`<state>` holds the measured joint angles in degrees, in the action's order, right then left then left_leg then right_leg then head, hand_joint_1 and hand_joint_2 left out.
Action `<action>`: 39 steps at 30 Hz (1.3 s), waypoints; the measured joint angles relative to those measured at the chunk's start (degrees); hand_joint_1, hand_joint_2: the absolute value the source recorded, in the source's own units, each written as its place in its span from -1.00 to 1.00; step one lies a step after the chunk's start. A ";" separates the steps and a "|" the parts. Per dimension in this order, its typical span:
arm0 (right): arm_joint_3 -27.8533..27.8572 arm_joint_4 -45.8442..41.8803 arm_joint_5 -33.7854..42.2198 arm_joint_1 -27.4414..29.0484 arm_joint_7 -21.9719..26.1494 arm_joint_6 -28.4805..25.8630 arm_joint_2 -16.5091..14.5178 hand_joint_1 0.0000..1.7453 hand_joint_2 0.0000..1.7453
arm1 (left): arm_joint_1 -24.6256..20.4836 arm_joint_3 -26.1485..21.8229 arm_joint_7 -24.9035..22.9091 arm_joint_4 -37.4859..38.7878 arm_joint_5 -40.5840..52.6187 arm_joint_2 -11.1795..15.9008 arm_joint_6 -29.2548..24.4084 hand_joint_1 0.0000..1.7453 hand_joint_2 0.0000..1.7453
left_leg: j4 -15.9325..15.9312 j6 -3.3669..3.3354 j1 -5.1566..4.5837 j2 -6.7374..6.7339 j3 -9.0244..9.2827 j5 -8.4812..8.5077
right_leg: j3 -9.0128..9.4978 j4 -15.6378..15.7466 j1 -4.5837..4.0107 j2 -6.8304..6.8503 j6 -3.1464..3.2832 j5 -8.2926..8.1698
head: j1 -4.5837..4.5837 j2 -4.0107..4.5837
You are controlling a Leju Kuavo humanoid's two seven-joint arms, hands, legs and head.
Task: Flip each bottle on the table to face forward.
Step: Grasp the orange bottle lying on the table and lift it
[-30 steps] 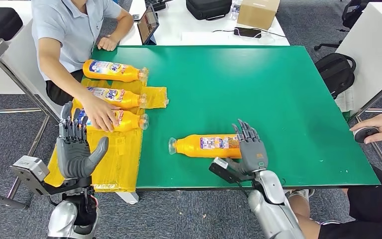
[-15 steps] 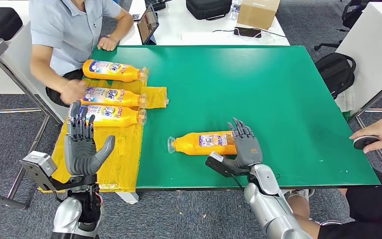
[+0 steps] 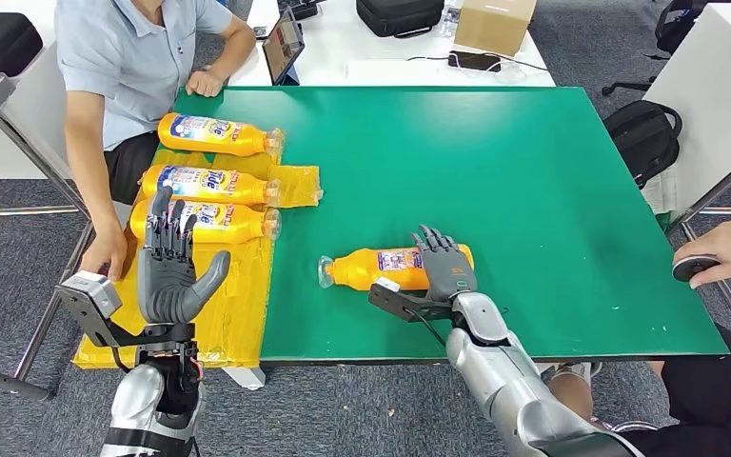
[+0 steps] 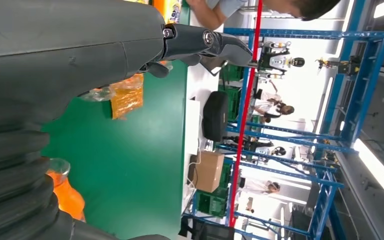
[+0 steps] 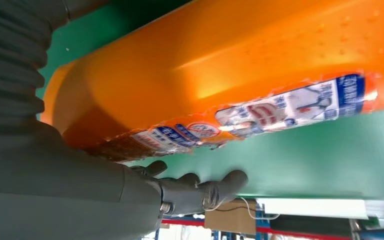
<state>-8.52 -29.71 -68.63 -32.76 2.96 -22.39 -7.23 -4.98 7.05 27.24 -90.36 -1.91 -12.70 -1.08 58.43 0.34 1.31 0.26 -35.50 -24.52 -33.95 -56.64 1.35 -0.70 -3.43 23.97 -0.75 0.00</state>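
- Step in hand, as judged: the lone bottle (image 3: 385,268) on the green table (image 3: 495,171) is being engaged for turning; three bottles (image 3: 211,179) are lined up on the yellow plastic sheet (image 3: 238,305) at the table's left side, labels showing.
- Lone bottle is lying on its side near the table's front edge, cap toward the sheet, base under the right hand (image 3: 443,271).
- Right hand is laid over the base end, fingers spread and draped across the top; contact is seen, but a closed grasp is not. In the right wrist view the orange body (image 5: 220,65) sits close against the palm with the fingers (image 5: 200,192) extended past it — probably resting on it rather than gripping, though the view is too tight to be sure.
- Left hand (image 3: 173,271) is held upright over the sheet's front part, fingers apart, nothing in it; it is just in front of the nearest of the three bottles, not touching.
- A person's hand (image 3: 107,255) is hanging beside the table's left edge, clear of the bottles.
- Next move, as judged: fingers need to be closed around the body so the bottle can be rolled about its long axis until the front label faces up; a slip on the smooth plastic is the risk if the grip is loose.
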 joint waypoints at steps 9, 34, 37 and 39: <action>-2.35 2.30 -2.35 -1.83 -3.46 3.13 -0.49 -1.00 1.00 | 0.43 -0.24 -0.57 0.00 0.05 0.00 0.34 -1.00 1.00 | 0.00 0.00 0.00 0.00 0.04 -0.01 | 0.02 0.01 0.00 -0.01 0.01 0.00 | 0.01 0.00; -6.17 6.41 -2.66 -6.43 -6.27 11.97 -1.68 1.00 1.00 | 1.07 -2.13 -2.21 2.00 0.97 0.00 3.27 -1.00 1.00 | 0.00 0.00 0.01 0.00 0.20 0.00 | 0.15 0.01 -0.01 -0.01 0.00 0.00 | 0.00 0.00; -6.16 6.48 -0.71 -6.54 -4.28 12.02 -1.70 1.00 1.00 | 0.84 -2.29 -2.28 2.69 0.90 0.00 3.38 -1.00 1.00 | 0.00 0.00 0.01 0.00 0.21 0.00 | 0.15 0.01 -0.01 -0.01 0.00 -0.01 | -0.01 0.00; -6.14 6.50 0.76 -6.59 -2.42 11.90 -1.70 1.00 1.00 | 0.63 -2.37 -2.33 3.16 0.72 0.00 3.42 -1.00 1.00 | 0.00 0.00 0.01 -0.02 0.23 0.00 | 0.15 0.01 -0.01 -0.01 0.01 -0.01 | -0.01 0.00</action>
<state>-14.66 -23.21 -67.87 -39.35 0.54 -10.49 -8.93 -4.35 4.68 24.91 -87.20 -1.18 -12.70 2.34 58.43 0.34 1.32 0.25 -35.27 -24.52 -33.79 -56.63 1.34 -0.71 -3.42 23.96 -0.75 0.00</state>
